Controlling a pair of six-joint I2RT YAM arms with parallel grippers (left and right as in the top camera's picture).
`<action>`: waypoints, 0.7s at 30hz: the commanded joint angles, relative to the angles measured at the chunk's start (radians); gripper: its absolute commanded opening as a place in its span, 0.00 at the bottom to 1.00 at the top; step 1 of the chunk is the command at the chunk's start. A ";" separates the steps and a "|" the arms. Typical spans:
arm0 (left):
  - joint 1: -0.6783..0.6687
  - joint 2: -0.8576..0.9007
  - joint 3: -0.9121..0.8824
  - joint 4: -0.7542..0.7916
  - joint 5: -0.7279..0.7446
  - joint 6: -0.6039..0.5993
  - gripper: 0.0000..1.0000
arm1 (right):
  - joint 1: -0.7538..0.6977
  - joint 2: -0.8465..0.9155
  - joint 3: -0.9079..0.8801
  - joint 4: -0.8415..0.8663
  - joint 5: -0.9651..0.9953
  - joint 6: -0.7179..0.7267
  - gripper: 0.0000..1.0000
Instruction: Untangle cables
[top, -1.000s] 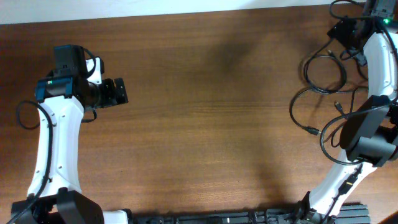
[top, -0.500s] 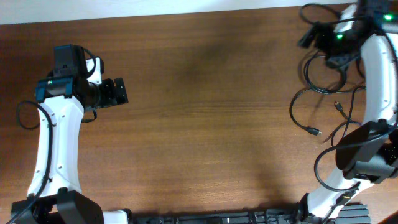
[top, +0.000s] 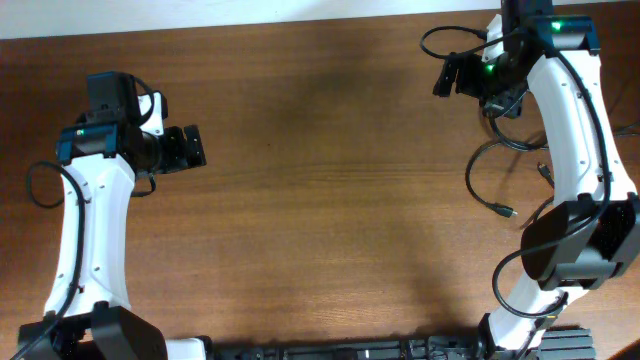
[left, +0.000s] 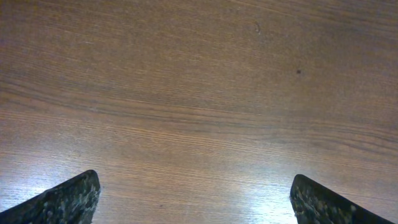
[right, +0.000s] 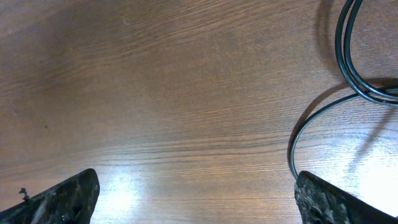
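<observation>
The brown wood-grain bench (top: 320, 220) is carrying everything in view. The left arm (top: 85, 230) is reaching up along the bench's left side, and the right arm (top: 580, 130) is bending over its far right corner. The left fingers (left: 65, 200) are standing spread wide over plain wood, grasping nothing. The right fingers (right: 323, 200) are likewise standing released and wide apart, gripping nothing, with cable strands lying just beyond them on the right of the wrist view. The cables (top: 469, 178) are lying on the bench along its right edge, beside and partly under the right arm. They are looking thin, black and glossy, curling in loose overlapping loops, with two strands running side by side through one bend. Two small plugs are showing at loose ends, too small to tell their kind.
</observation>
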 joint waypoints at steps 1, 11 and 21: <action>0.002 0.005 0.011 -0.002 0.010 -0.013 0.98 | 0.006 -0.010 0.013 0.000 0.020 -0.011 0.99; 0.002 0.004 0.011 -0.001 0.010 -0.013 0.98 | 0.006 -0.010 0.013 0.000 0.020 -0.011 0.99; -0.063 -0.116 -0.016 0.141 -0.034 0.097 0.98 | 0.006 -0.010 0.013 0.000 0.020 -0.011 0.99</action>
